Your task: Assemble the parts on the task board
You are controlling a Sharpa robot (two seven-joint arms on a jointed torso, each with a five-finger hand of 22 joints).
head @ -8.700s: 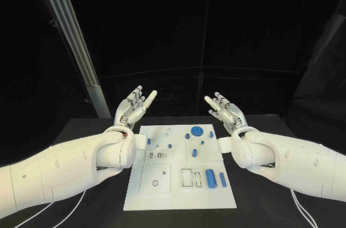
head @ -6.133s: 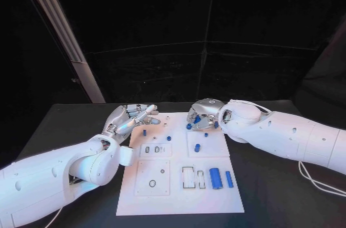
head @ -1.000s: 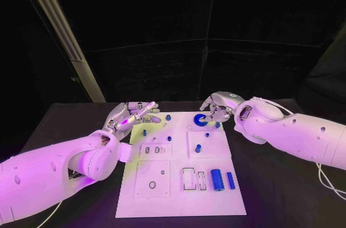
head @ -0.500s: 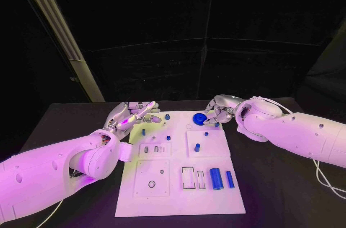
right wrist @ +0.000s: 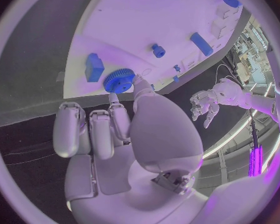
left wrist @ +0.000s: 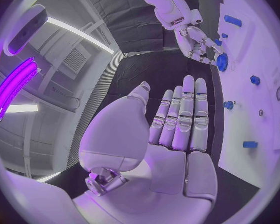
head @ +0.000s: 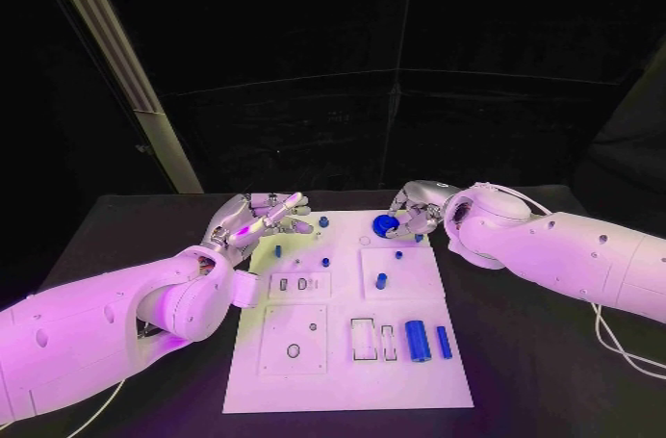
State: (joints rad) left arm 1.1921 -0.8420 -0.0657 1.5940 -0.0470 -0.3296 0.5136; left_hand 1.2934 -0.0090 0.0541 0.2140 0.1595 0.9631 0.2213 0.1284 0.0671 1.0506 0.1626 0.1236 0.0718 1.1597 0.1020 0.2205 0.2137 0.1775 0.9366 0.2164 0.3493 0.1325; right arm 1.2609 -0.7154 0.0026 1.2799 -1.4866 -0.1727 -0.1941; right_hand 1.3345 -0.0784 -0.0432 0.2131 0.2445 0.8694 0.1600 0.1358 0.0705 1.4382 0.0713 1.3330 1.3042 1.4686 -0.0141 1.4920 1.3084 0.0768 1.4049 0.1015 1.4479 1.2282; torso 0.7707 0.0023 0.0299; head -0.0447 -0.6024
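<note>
Head view: right hand [head: 412, 212] at the far edge of the white task board [head: 347, 361], fingertips pinching a round blue toothed gear [head: 386, 224] resting on the board; left hand [head: 257, 222] off the far left corner, fingers spread, holding nothing. Left wrist view — flat palm [left wrist: 171, 134], fingers straight and bare. Right wrist view — gear [right wrist: 119, 80] ridged at the rim, pinched at the fingertips [right wrist: 137, 79] beside a blue block [right wrist: 94, 67].
</note>
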